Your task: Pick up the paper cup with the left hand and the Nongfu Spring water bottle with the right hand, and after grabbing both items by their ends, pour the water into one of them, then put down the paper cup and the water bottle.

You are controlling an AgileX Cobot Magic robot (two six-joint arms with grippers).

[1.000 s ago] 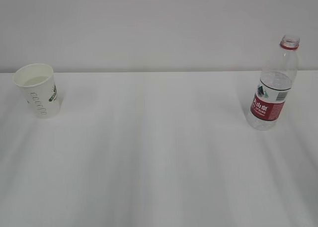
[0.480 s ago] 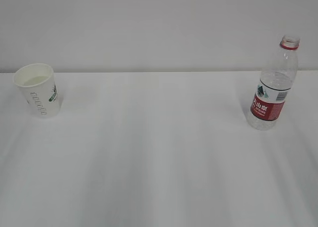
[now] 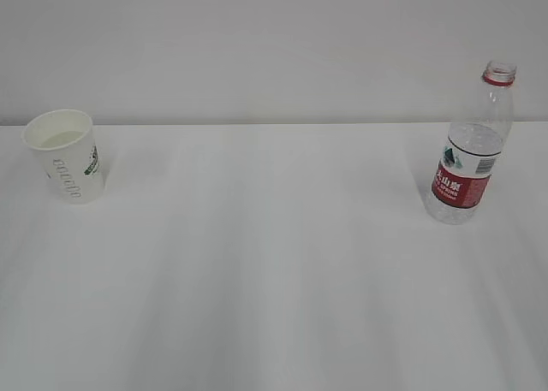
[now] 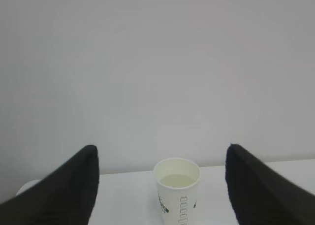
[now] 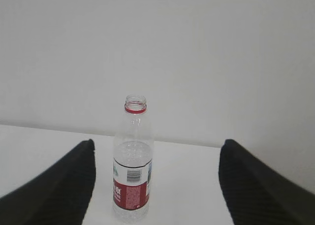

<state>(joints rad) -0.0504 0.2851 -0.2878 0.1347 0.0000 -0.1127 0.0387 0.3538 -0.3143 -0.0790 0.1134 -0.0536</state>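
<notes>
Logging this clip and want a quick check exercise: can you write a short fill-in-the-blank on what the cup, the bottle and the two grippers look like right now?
1. The paper cup stands upright on the ____ side of the exterior view.
2. The Nongfu Spring water bottle has no ____ on its neck.
3. The left hand and right hand both have their jaws ____.
4. The bottle's label is ____.

Missing words: left; cap; open; red

The paper cup (image 4: 177, 191) stands upright on the white table (image 4: 128, 195) near its far edge, beyond the left hand's (image 4: 162, 195) wide-apart black fingers (image 4: 64, 190), touching neither.
</notes>
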